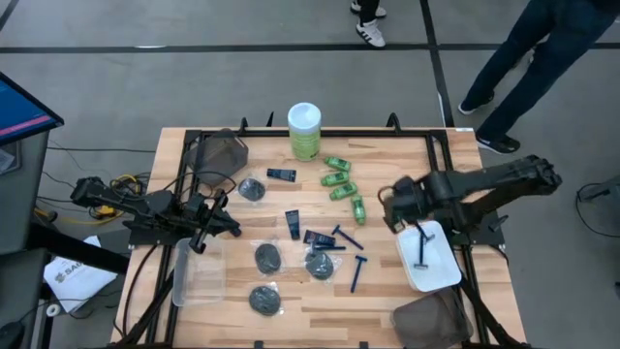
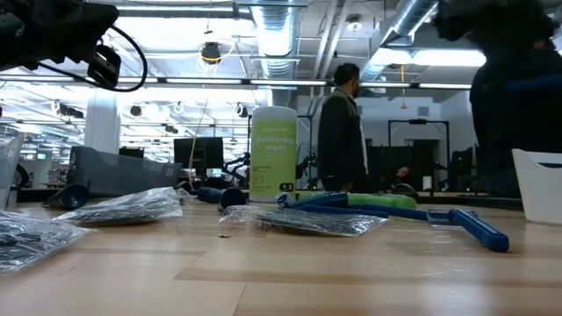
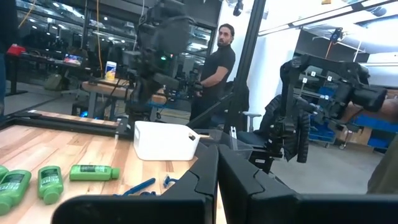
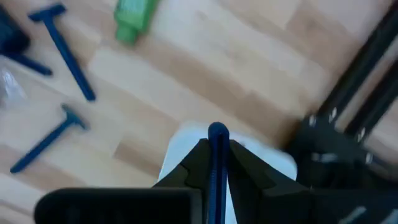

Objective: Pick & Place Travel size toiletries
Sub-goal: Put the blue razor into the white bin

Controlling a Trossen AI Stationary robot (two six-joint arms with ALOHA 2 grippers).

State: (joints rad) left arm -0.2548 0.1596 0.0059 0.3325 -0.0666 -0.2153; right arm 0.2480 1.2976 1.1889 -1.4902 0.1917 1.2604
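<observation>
R gripper over white tray at table's R edge, fingers pinching blue razor. One razor lies in tray. L gripper fingers closed, empty, by clear bin. Farther: green bottles mid-table.

Past closed left gripper: white bin on table, green bottles in a row, blue razors near them, person standing beyond.
</observation>
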